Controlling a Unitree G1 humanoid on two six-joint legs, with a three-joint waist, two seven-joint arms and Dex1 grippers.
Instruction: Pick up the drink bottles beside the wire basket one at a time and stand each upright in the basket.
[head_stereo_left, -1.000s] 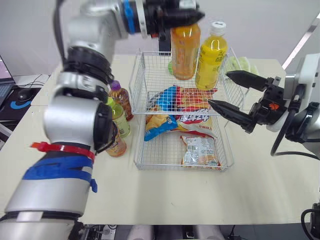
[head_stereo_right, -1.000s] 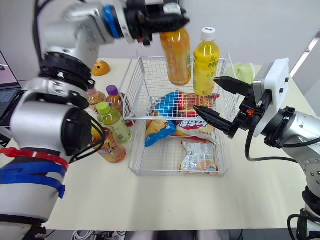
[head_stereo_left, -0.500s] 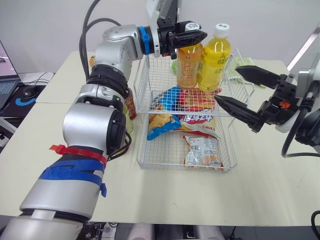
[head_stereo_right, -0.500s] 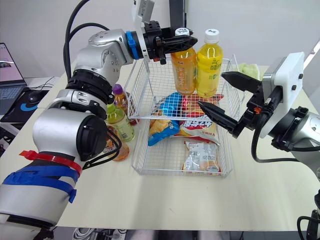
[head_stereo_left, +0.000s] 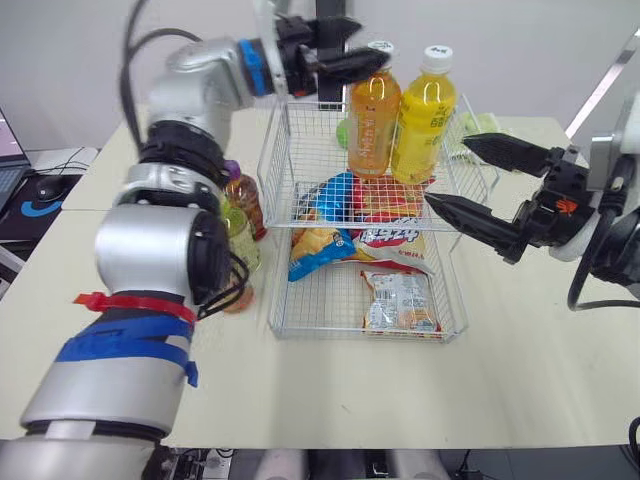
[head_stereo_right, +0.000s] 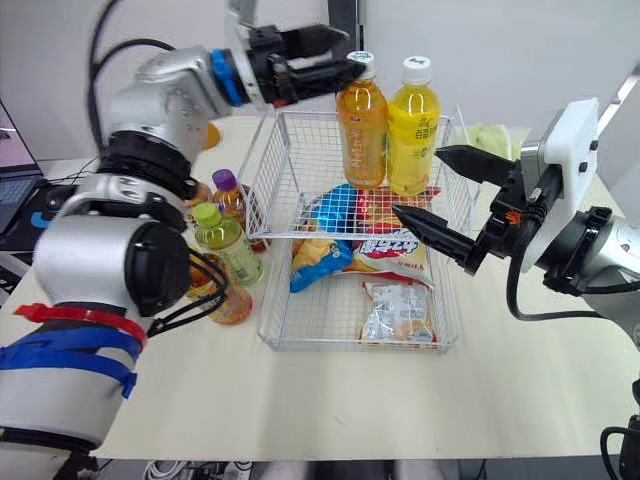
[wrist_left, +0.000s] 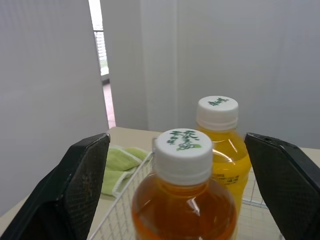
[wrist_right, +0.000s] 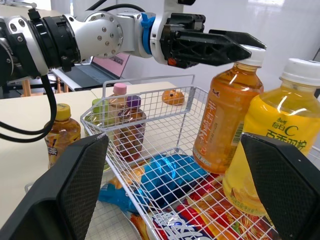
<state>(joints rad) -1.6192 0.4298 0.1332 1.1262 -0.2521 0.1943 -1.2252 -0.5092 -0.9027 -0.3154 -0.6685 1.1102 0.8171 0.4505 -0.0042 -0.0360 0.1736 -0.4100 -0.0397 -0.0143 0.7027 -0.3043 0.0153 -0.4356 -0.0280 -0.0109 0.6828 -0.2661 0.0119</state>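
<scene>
An orange tea bottle (head_stereo_left: 372, 125) stands upright in the far end of the wire basket (head_stereo_left: 283, 322), touching a yellow drink bottle (head_stereo_left: 421, 115) on its right. My left gripper (head_stereo_left: 366, 42) is open at the orange bottle's cap, with its fingers (wrist_left: 75, 185) spread wide on either side and off the bottle. My right gripper (head_stereo_left: 449, 172) hovers open over the basket's right edge, holding nothing. Beside the basket's left wall stand a purple-capped bottle (head_stereo_left: 243, 195), a green-capped bottle (head_stereo_right: 226, 245) and an amber bottle (head_stereo_right: 226, 300).
Snack bags (head_stereo_left: 400, 300) and a blue bag (head_stereo_left: 335, 198) lie on the basket floor. A green cloth (head_stereo_right: 490, 140) sits behind the basket on the right. A laptop (head_stereo_left: 8, 150) and mouse mat (head_stereo_left: 40, 195) are on the far left.
My left gripper lowered the orange bottle into the basket next to the yellow one and opened, letting it go. The right gripper stayed open and nearly still.
</scene>
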